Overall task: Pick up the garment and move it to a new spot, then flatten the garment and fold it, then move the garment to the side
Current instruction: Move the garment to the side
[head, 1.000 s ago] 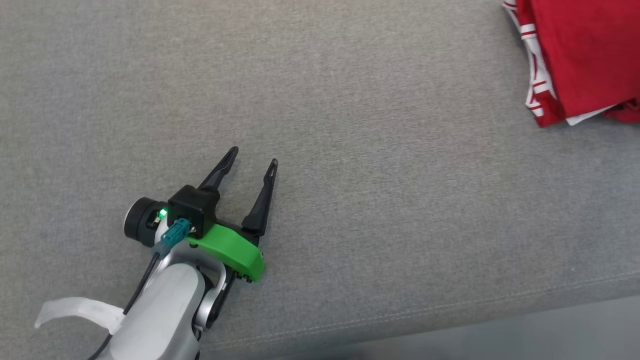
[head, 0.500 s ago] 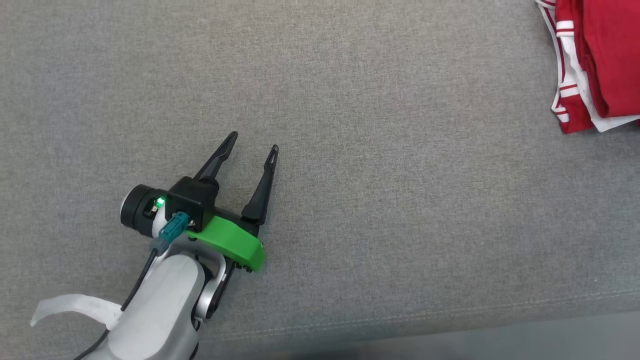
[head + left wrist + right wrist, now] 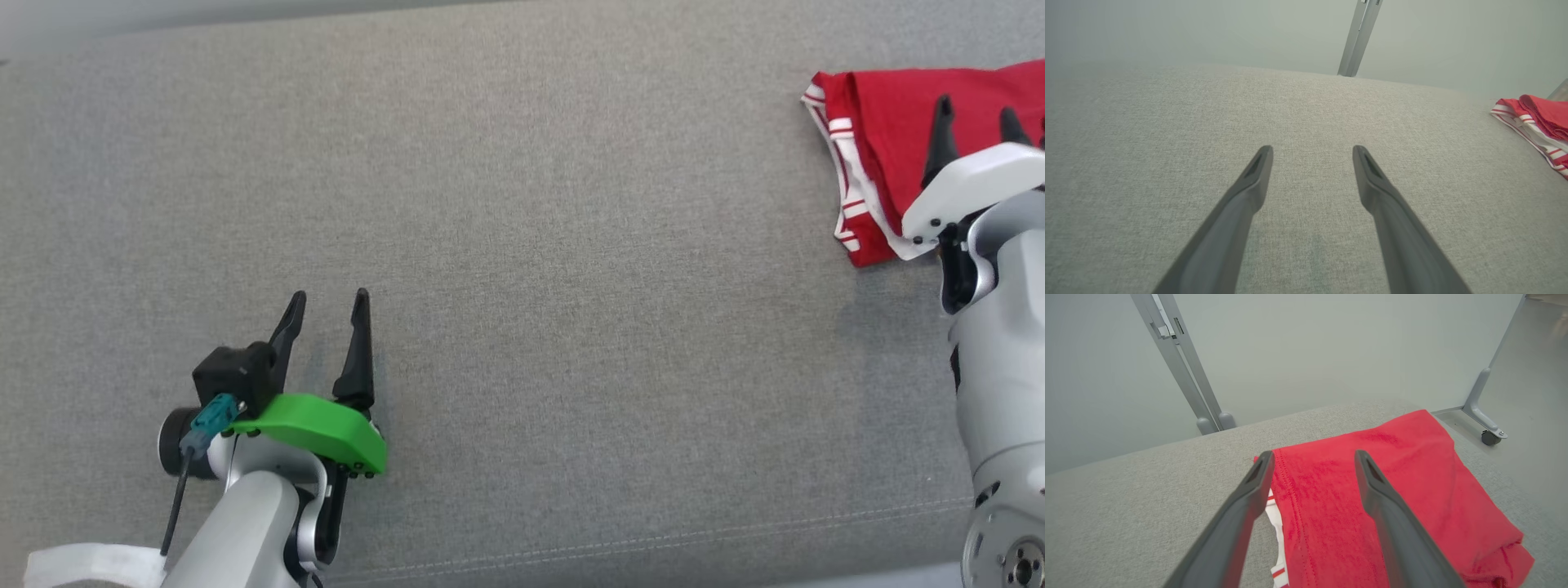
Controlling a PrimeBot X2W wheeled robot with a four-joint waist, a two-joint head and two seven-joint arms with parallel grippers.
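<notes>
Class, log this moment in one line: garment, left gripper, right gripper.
garment: red, folded, on robot's right | left gripper: open, empty, over grey surface | right gripper: open, over garment, not gripping

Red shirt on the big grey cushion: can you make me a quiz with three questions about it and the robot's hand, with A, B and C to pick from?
1. Where does the garment lie on the grey cushion in the head view?
A. far right
B. in the middle
C. bottom left corner

2. What colour is it mostly?
A. blue
B. green
C. red, with white stripes at the edge

3. How does the right gripper stand?
A. shut on the garment
B. open
C. shut, holding nothing

Answers:
1 A: it lies against the right edge of the head view.
2 C: the cloth is red with white striped trim.
3 B: its two fingers stand apart over the garment in the right wrist view.
</notes>
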